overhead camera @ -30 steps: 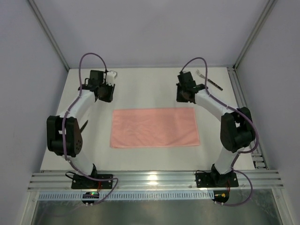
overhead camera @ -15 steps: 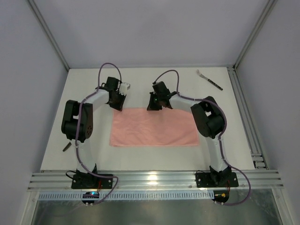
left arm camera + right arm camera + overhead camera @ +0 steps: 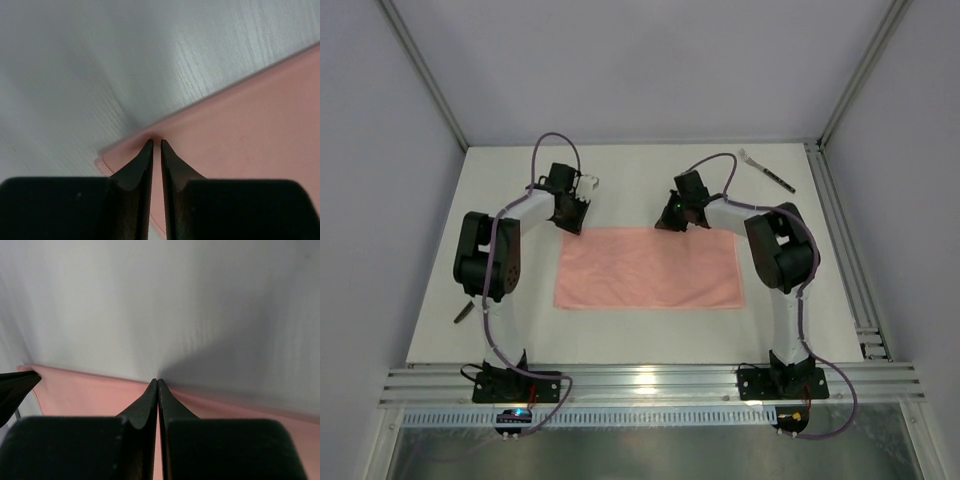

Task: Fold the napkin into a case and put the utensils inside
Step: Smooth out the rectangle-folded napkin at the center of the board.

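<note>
The left pincer (image 3: pixel 155 142) has narrowed to a thin slit, its tips set on the far-left corner of the napkin (image 3: pixel 250 125). The hem there seems slightly raised, so I judge the cloth pinched. The right pincer (image 3: pixel 158 380) has snapped fully shut, tip against tip, right at the napkin's far edge. Whether any cloth sits between those tips cannot be told.

A second ago both arms stood apart at the back of the bench (image 3: pixel 640 180) with their pincers part open, the right one beside the fork (image 3: pixel 766 171). Since then they have swung inward and come down on the far hem. In the last half second the right one has also slid from mid-hem toward the right corner.

The salmon-pink napkin itself has not shifted and lies flat as a wide oblong in mid-bench. The fork rests untouched at the far right, well apart from it.

This looks like smoothing of the far hem, the right pincer sliding along it to the right. The right grip looks doubtful, and the far-right corner is unheld.
</note>
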### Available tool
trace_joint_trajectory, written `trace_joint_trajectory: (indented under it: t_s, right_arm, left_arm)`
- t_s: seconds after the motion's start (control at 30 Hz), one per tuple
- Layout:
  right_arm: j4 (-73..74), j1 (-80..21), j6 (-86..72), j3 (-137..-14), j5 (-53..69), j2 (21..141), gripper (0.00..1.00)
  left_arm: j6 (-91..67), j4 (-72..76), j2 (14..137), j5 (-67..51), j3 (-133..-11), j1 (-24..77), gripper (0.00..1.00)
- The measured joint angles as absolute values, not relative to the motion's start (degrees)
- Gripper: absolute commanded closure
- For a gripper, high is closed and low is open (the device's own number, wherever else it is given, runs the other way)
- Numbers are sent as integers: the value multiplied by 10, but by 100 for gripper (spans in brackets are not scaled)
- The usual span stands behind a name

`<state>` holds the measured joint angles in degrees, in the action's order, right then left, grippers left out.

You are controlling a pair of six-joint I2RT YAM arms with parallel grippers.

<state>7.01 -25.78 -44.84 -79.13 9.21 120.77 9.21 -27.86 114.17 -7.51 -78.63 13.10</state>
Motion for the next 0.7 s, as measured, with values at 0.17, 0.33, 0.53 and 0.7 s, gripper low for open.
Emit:
trace_joint_trajectory:
  t_s: [0.17,0.33,0.53,0.7]
  right_arm:
    - [69,-197,-448,-724,76,1157,96]
    - [103,-108,-415,-676,50,1101,96]
    - [166,-41,-326,-677,1,1016,72]
    - [190,-43,-258,-647,-13,925,47]
  left_arm:
    - [92,-276,1142,-75,-786,131,86]
    - [95,-276,1142,-75,-786,131,82]
    - [95,-277,1142,-76,-789,131,74]
    - [96,-281,1141,-77,-791,131,69]
